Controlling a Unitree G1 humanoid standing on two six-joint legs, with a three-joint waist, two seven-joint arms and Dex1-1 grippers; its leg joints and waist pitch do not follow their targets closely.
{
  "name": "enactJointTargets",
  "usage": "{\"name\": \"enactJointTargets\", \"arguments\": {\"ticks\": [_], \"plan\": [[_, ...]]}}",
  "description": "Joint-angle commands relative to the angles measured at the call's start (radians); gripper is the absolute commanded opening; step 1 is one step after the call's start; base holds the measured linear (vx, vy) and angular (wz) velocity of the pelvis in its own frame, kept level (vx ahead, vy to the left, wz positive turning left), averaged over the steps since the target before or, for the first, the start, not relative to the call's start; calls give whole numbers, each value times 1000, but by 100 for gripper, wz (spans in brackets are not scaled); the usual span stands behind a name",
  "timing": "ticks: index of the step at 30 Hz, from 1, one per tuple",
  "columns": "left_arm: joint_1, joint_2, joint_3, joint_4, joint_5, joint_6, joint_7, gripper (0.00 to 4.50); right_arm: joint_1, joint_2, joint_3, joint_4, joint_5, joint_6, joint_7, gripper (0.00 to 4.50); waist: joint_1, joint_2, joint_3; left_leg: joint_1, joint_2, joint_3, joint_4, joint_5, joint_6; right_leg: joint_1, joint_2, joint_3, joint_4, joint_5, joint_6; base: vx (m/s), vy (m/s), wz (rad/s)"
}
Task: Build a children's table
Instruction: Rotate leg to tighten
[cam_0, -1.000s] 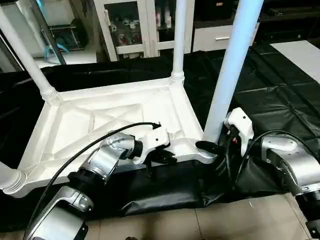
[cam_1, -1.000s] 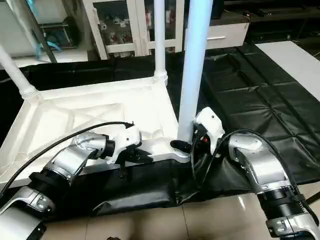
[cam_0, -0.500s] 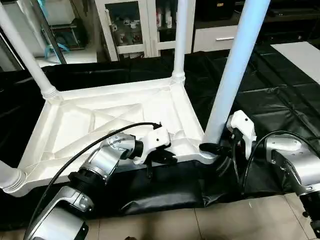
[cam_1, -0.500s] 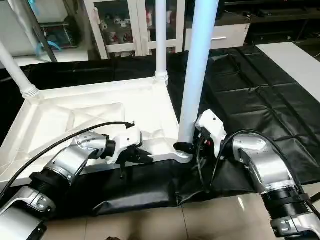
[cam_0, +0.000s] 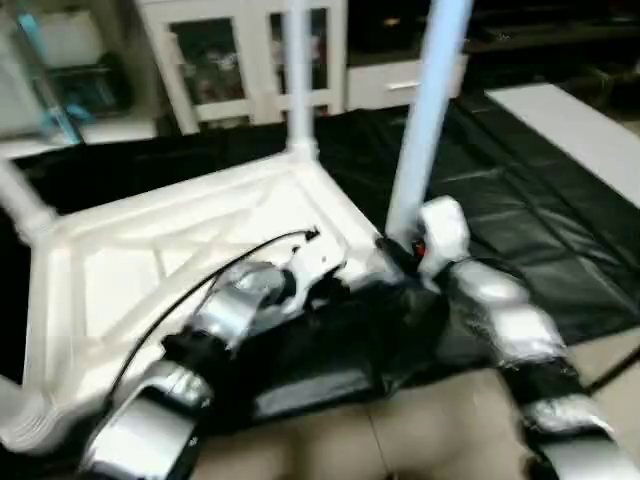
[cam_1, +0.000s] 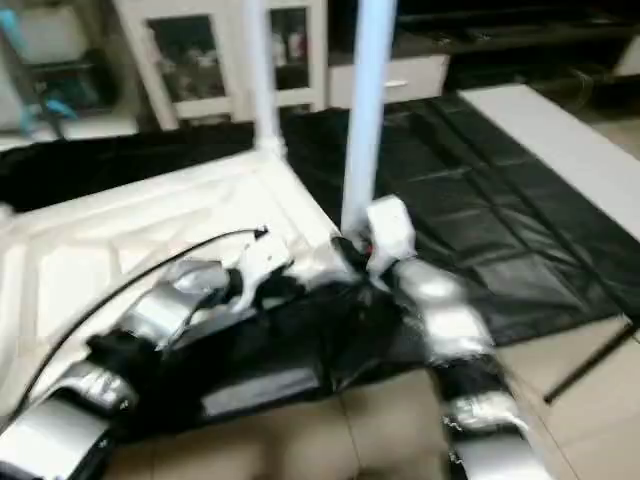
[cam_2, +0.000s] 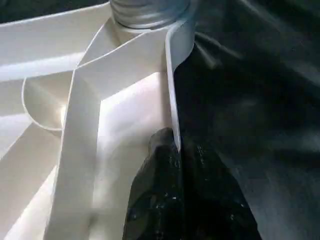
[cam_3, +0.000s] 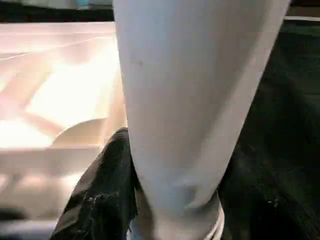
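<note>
The children's table lies upside down: its white ribbed tabletop (cam_0: 180, 250) rests on the black cover. Four white legs stand in its corner sockets: one far (cam_0: 297, 70), two at the left (cam_0: 20, 205) and one at the near right (cam_0: 425, 110). My left gripper (cam_0: 335, 285) is shut on the tabletop's near rim (cam_2: 170, 75), with black fingers (cam_2: 160, 165) on both sides of the thin wall. My right gripper (cam_0: 395, 250) is at the base of the near right leg (cam_3: 190, 100). That leg sits between its fingers (cam_3: 107, 190), which are closed against it just above the socket.
The black-covered work table (cam_0: 560, 200) stretches to the right and back. Its front edge drops to a tiled floor (cam_0: 420, 430). White cabinets (cam_0: 240, 60) stand behind. A white board (cam_0: 570, 115) lies at the far right.
The whole picture has shifted and blurred, so the camera moved. My right gripper has closed in on the near right leg's base. The left gripper keeps its hold on the rim.
</note>
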Motion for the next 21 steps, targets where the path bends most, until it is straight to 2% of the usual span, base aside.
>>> {"name": "enactJointTargets", "arguments": {"ticks": [1,2,3,6,9,11,12,13,14,15,16,17,18,21], "plan": [[-19,-38,16,19,-13,-15,68,0,-18,26,-83,134,-14,-1,-206,191,-17,-13,-45,27,47,-50,-96,-585,-47,3,-25,4,-87,-557,-154,0,0,0],[-28,-46,20,32,-7,-15,93,0,-34,47,-101,160,-5,-14,-253,190,-24,-13,-45,29,45,-49,-93,-594,-46,-3,-25,4,-89,-564,-155,0,0,0],[-47,-62,28,59,5,-19,140,0,-69,91,-143,219,16,-42,-352,190,-34,-14,-47,30,43,-51,-92,-601,-45,-2,-26,1,-90,-579,-150,0,0,0],[-71,-80,37,101,21,-44,201,0,-126,139,-156,302,-4,-117,-471,190,-44,-9,-49,22,45,-56,-95,-597,-42,1,-27,-1,-88,-542,-156,0,0,0],[-83,-87,38,127,27,-75,218,0,-171,165,-161,370,-22,-186,-540,190,-54,-14,-51,16,45,-54,-95,-588,-28,2,-28,0,-84,-487,-179,0,0,0],[-83,-86,36,127,27,-82,211,0,-179,167,-160,384,-19,-211,-526,190,-56,-11,-54,11,46,-53,-96,-564,-14,8,-30,2,-79,-446,-189,0,0,0],[-77,-80,35,120,26,-88,201,0,-184,166,-160,386,-8,-231,-486,190,-54,-15,-57,7,47,-50,-94,-531,0,11,-31,4,-74,-404,-203,0,0,0],[-78,-79,34,124,25,-92,201,0,-190,167,-162,396,-6,-245,-474,190,-54,-14,-56,3,48,-47,-94,-506,16,15,-31,5,-72,-374,-214,0,0,0],[-77,-74,34,128,26,-98,198,0,-186,167,-165,386,5,-264,-424,225,-54,-12,-57,0,48,-47,-94,-495,23,18,-32,4,-69,-363,-217,0,0,0],[-77,-72,34,131,27,-101,198,0,-184,167,-166,381,10,-274,-398,225,-55,-12,-57,-3,49,-46,-94,-476,36,23,-32,4,-67,-346,-222,0,0,0],[-77,-70,34,136,28,-106,198,0,-181,165,-166,378,7,-295,-386,225,-54,-12,-58,-5,49,-45,-94,-457,44,24,-32,4,-66,-331,-227,0,0,0],[-79,-66,32,148,30,-117,194,0,-171,158,-160,361,10,-329,-331,246,-53,-8,-58,-4,49,-43,-93,-452,48,24,-33,4,-66,-327,-230,0,0,0],[-80,-65,32,151,30,-120,193,0,-168,156,-158,356,9,-333,-324,263,-52,-13,-59,-4,50,-42,-91,-446,57,25,-33,4,-67,-325,-232,0,0,0],[-83,-60,29,164,31,-142,175,0,-117,127,-135,250,14,-324,-253,275,-46,-14,-59,-5,51,-40,-90,-405,81,28,-32,6,-64,-304,-238,0,0,0]]}}
